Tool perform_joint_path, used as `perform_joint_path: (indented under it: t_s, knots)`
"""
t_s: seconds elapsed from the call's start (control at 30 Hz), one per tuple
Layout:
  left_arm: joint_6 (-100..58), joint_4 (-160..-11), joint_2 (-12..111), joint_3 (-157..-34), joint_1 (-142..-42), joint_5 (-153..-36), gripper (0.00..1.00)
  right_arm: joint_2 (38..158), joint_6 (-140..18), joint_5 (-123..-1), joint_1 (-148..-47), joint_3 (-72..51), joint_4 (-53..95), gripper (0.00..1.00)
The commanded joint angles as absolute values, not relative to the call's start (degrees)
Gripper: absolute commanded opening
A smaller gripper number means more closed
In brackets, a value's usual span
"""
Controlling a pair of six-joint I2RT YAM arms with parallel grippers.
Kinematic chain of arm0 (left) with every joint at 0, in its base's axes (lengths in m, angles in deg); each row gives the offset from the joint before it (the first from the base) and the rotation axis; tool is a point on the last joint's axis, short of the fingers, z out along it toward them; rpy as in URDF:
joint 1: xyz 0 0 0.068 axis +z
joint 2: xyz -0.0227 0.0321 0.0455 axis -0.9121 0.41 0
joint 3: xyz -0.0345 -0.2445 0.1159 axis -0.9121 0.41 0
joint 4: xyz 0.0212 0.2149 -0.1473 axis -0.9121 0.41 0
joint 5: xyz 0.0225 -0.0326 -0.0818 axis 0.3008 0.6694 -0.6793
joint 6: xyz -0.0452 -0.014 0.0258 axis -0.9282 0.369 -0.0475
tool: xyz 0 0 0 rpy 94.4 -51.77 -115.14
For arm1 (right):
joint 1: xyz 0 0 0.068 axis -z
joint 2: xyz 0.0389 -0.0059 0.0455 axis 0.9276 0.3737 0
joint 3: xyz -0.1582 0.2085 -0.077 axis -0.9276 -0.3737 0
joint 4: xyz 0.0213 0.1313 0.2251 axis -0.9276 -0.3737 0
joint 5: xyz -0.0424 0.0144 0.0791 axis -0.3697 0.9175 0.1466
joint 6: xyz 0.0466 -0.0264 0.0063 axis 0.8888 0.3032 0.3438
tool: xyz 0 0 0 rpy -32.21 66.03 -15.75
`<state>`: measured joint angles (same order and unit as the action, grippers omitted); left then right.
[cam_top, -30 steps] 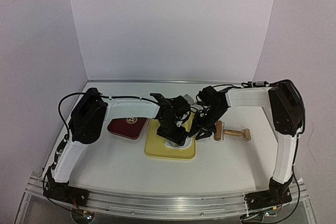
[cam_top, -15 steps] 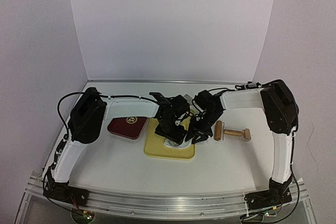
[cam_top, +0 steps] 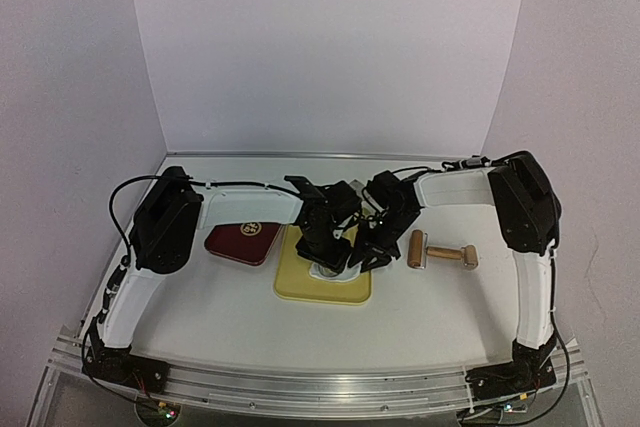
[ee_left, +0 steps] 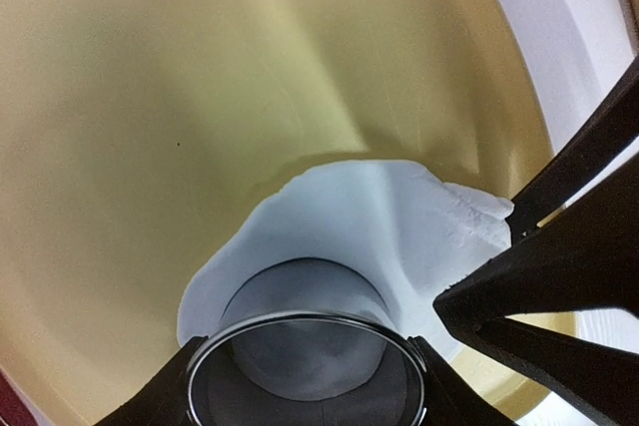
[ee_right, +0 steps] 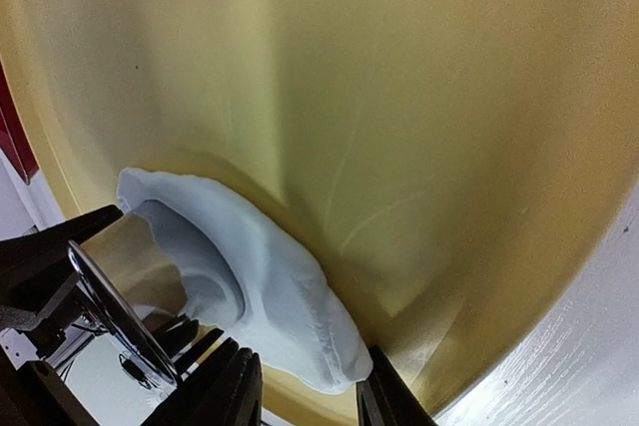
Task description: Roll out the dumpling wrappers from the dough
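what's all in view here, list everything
dough: one, white, flat sheet on the tray
ring cutter: one, shiny metal, over the dough
tray: one, yellow, middle of the table
red plate: one, dark red, left of the tray
rolling pin: one, wooden, right of the tray
table: one, white, under everything
left fingers: two, black, shut on the ring cutter
right fingers: two, black, open at the dough's edge
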<state>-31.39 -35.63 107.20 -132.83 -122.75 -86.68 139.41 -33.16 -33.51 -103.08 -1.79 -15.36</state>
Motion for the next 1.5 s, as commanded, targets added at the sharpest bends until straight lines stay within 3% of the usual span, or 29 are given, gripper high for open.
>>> perform_joint_path:
  t_s: [0.0, 0.27, 0.4, 0.8, 1.47]
  knots:
    - [-30.2, -36.6, 104.6, -132.1, -122.5, -88.0, 0.53, 144.0, -34.4, -35.8, -103.4, -1.7, -15.9, 0.33]
    - [-30.2, -36.5, 104.2, -127.1, -122.5, -88.2, 0.32, 146.0, -34.8, -35.1, -103.4, -1.1, -15.6, 0.22]
    - [-31.1, -36.0, 104.5, -125.6, -122.5, -87.4, 0.24, 146.2, -34.8, -34.5, -103.4, -0.9, -14.7, 0.01]
    - [-36.0, -32.4, 106.1, -125.0, -122.0, -82.2, 0.19, 133.7, -34.1, -42.1, -101.9, -7.4, -17.5, 0.0]
    - [-37.8, -33.4, 105.3, -122.5, -121.9, -82.4, 0.2, 122.2, -35.9, -31.4, -101.4, -13.4, -22.1, 0.0]
